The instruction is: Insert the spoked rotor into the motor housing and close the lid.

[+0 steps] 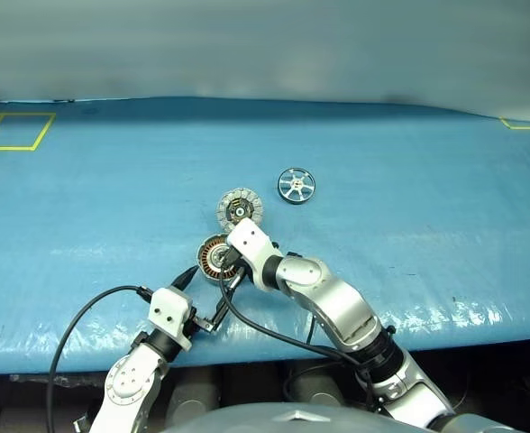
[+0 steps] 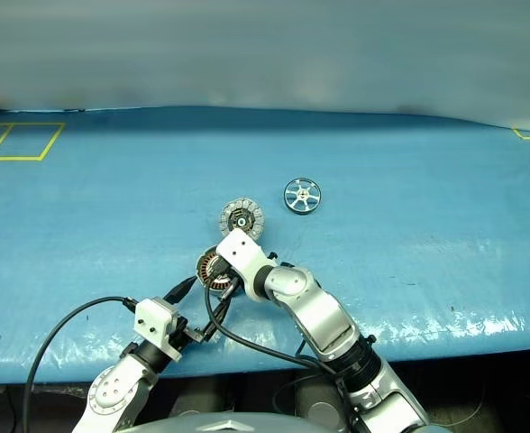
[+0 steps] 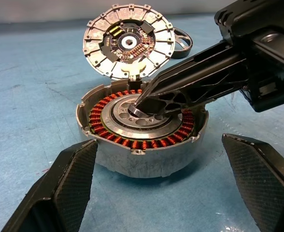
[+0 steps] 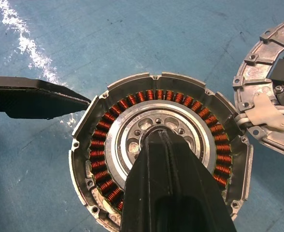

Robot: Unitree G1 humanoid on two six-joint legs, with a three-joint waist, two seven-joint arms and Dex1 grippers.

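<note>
The left gripper [image 3: 156, 191], its two black fingers standing wide apart, is bracketing the near wall of the motor housing [image 3: 142, 162], a short grey metal cylinder with a ring of copper windings, without touching it. The right gripper [image 3: 141, 107], its black fingers pressed together, is reaching down into the housing's centre, where its tips are pinching a small thin dark ring [image 3: 143, 112] at the hub. Just behind, the lid [image 3: 128, 42], a round silvery disc hinged to the far rim, is lying flung open. Farther off on the blue table cover [image 1: 85, 198], well apart, the spoked rotor [image 1: 296, 186], a dark-rimmed wheel with shiny silver spokes, is waiting. Judging by this, the ring is best seated flat and square on the hub, with the left fingers closing in to steady the housing.
</note>
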